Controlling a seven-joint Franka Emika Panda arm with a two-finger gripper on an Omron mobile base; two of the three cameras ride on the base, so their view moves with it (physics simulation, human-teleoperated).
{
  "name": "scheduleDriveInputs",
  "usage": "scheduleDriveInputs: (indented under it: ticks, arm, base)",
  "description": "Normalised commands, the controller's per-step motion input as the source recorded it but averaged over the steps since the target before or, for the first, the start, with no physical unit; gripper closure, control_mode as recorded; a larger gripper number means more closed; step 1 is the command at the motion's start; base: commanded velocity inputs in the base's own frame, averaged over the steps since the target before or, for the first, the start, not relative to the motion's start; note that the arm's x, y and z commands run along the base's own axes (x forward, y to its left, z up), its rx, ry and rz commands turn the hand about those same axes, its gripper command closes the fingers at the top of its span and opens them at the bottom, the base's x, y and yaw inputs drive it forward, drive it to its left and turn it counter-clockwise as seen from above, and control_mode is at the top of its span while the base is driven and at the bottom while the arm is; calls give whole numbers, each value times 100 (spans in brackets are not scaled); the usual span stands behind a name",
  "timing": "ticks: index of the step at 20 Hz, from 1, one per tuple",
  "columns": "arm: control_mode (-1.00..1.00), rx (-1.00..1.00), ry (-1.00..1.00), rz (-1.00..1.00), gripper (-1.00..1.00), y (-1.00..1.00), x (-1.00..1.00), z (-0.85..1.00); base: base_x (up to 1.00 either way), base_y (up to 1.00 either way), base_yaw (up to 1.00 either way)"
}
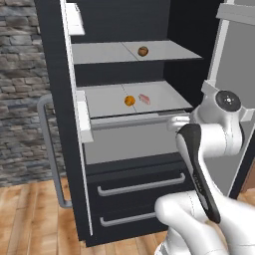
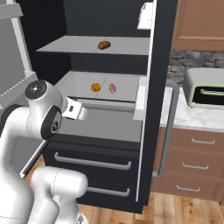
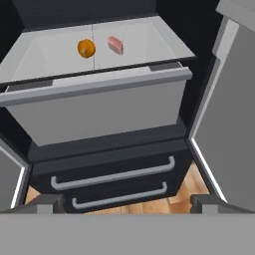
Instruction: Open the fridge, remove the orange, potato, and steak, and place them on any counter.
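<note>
Hand view: the fridge (image 3: 114, 164) is seen with both doors swung wide, and the gripper (image 3: 127, 204) is spread fully apart, nothing held.
The orange (image 3: 86, 48) and steak (image 3: 115, 44) are found on the lower shelf at 11 o'clock, just beside each other; the potato (image 1: 143, 51) is seen on the shelf above.

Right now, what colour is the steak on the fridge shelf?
Pinkish-red steak; the hand view shows it best.

Both base views look forward and down from behind the arm, left and right, sharing the open fridge (image 1: 129, 124) shelves and lower drawers. The hand view sits closer, facing the middle shelf and drawers straight on from slightly above.
</note>
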Motion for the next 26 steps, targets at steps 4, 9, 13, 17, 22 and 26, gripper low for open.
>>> scheduleDriveInputs:
  ticks: [4, 9, 13, 17, 22, 26]
  arm:
    - [-100, 0, 2, 1, -100, 0, 4, 4]
    - [-100, 0, 5, 2, -100, 0, 8, 1]
    - [-100, 0, 4, 1, -100, 0, 22, 0]
    - [100, 0, 1, 0, -100, -1, 21, 0]
    - [100, 0, 0, 0, -100, 0, 0, 0]
    - [100, 0, 0, 0, -100, 0, 0, 0]
  base:
    - [0, 0, 0]
    - [0, 0, 0]
    - [0, 0, 0]
    - [37, -7, 2]
    - [79, -6, 6]
    - [78, -12, 4]
